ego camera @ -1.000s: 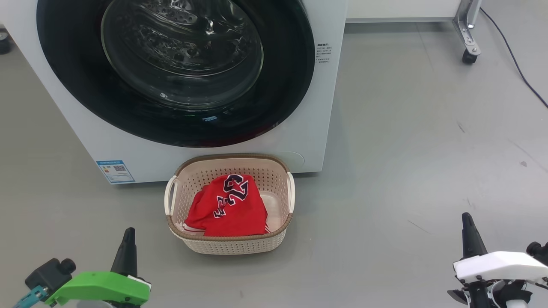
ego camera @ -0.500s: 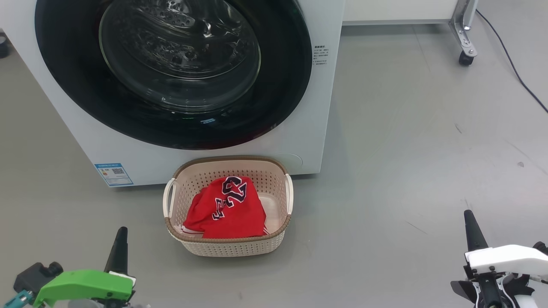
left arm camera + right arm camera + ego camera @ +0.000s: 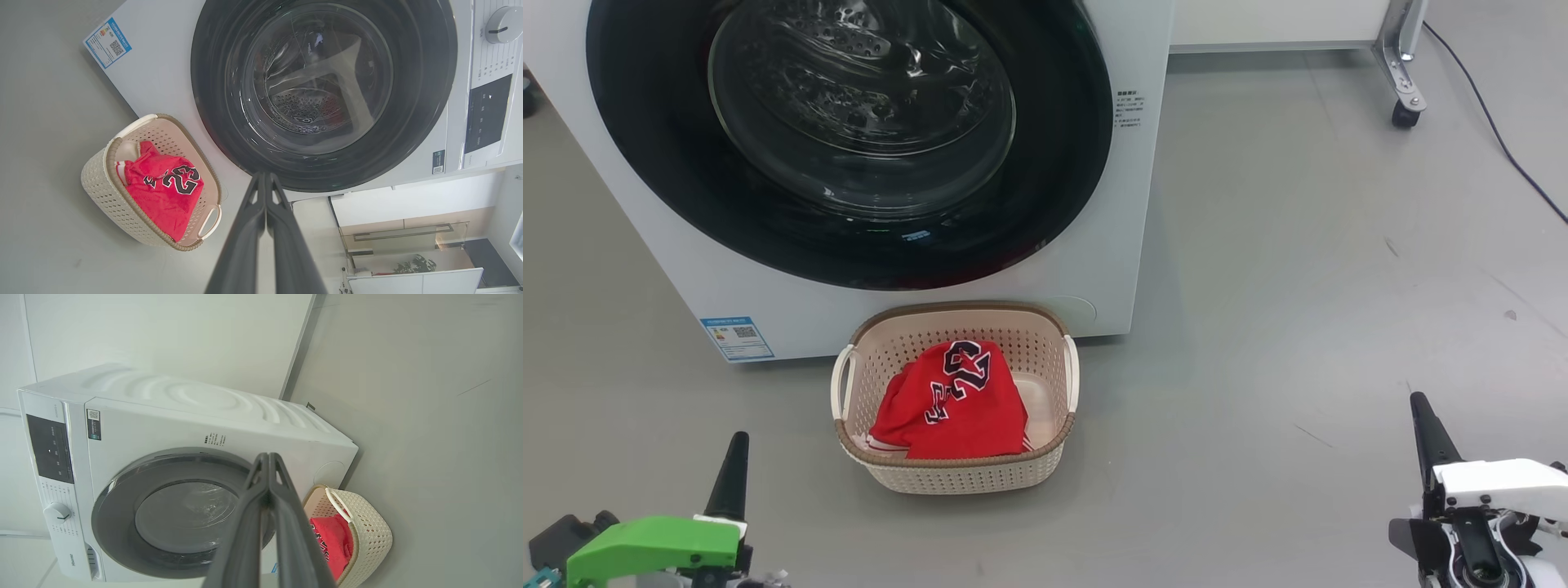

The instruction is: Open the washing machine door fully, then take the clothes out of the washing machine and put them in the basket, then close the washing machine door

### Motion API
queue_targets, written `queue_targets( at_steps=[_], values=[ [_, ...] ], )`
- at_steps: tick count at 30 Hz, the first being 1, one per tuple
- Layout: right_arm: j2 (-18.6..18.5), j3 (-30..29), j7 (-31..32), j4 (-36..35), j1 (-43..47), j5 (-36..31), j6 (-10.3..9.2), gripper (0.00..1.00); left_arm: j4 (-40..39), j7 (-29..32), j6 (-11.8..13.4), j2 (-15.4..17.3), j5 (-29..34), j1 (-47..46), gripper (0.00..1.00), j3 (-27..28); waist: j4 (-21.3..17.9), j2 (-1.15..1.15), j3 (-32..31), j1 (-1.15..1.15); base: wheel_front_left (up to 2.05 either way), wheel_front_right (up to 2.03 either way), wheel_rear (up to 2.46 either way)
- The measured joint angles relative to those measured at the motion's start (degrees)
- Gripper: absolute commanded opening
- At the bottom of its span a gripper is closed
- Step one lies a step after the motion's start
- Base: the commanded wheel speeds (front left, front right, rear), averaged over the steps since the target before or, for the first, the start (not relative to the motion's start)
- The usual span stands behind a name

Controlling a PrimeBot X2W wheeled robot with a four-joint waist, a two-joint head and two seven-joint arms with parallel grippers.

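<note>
**Door [image 3: 849, 139] closed, clothes [image 3: 952, 404] in basket [image 3: 964, 478]**

The basket stands just before the washer [image 3: 1123, 212]. My left gripper [image 3: 264, 176] and right gripper [image 3: 268, 456] are both pinched together, empty, low and well apart from the basket.

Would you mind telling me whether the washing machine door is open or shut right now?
Shut. The washing machine door lies flush against the washing machine, and the right wrist view shows no gap at its rim.

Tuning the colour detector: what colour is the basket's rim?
Brown, woven-look. The basket shows best in the head view.
</note>
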Motion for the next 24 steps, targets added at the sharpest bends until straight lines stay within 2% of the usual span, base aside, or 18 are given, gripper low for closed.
queue_targets(
  at_steps=[14, 24],
  values=[
    [0.0, -1.6, 2.4, 1.8, -2.2, 10.6, 1.47, 0.00, 1.0, 2.3, -1.2, 0.0, -10.1, -1.1, 0.00, 2.4, -0.4, 0.00, -0.4, 0.00, 0.00, 0.00, 0.00],
    [0.0, -1.7, 2.4, 2.3, -2.6, 10.9, 1.48, 0.00, 1.3, 2.6, -1.4, 0.0, -10.4, -1.2, 0.00, 2.7, -0.4, 0.00, -0.4, 0.00, 0.00, 0.00, 0.00]
  ],
)
